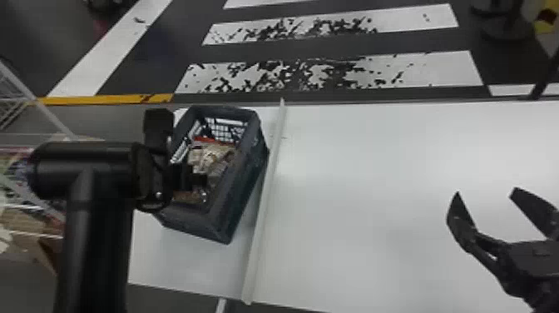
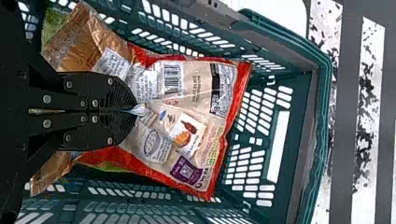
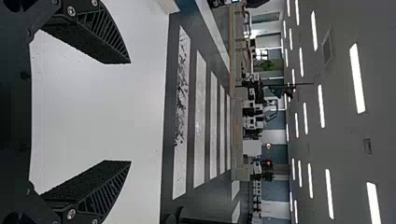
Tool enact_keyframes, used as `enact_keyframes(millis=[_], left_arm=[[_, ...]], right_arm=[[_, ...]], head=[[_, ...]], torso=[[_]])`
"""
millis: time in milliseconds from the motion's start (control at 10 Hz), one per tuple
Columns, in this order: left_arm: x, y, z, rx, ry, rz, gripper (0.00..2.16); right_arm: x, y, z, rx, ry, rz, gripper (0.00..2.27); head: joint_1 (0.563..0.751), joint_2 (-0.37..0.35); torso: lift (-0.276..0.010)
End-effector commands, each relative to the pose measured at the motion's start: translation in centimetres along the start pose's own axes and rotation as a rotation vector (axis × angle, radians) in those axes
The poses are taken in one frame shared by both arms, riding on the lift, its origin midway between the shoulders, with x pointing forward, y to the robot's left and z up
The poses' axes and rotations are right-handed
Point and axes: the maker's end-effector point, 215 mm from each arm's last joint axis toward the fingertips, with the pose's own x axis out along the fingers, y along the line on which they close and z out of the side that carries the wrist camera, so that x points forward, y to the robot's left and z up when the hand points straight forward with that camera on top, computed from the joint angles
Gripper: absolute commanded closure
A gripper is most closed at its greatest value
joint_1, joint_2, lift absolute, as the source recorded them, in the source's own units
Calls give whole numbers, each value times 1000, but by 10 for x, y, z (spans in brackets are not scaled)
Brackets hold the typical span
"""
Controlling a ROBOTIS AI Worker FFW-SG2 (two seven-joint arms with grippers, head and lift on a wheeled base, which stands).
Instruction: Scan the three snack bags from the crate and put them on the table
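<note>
Black left pincer [image 1: 200, 180] clenches a red-edged cream snack bag [image 2: 198, 116], barcode [image 2: 172, 84] showing, in a green plastic crate [image 1: 248, 175]; black right pincer [image 1: 486, 194] gapes.

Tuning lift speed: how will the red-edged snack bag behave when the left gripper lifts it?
The red-edged snack bag looks floppy: its film creases toward the left gripper. It may sag or swing, being pinched by only a small fold. The shiny film could slip.

Red-edged bag [image 2: 198, 100], green crate [image 2: 325, 93], white table [image 1: 395, 187]
</note>
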Motion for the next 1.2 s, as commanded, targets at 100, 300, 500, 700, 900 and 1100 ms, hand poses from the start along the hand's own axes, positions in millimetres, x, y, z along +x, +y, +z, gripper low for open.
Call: enact_keyframes(millis=[100,300,500,700,900,1100], left_arm=[[-9,7,-2,-9,-25,14,2057],[-16,8,-3,-3,-42,32,2057],[-19,7,0,1,-56,38,2057],[-20,6,2,3,-63,41,2057],[-23,5,11,12,-89,46,2057],[-28,-3,19,12,-108,21,2057]], right_arm=[[-6,-1,3,-4,-3,0,124],[-9,0,3,-3,-5,1,124],[-11,-1,6,-4,-11,1,124],[-12,-2,8,-7,-14,0,124],[-11,-3,8,-8,-15,-2,124],[-11,-4,8,-9,-15,-4,124]], head=[[695,248],[695,254],[695,257],[695,254],[695,252],[695,247]], torso=[[-94],[-94],[-94],[-94],[-94],[-94]])
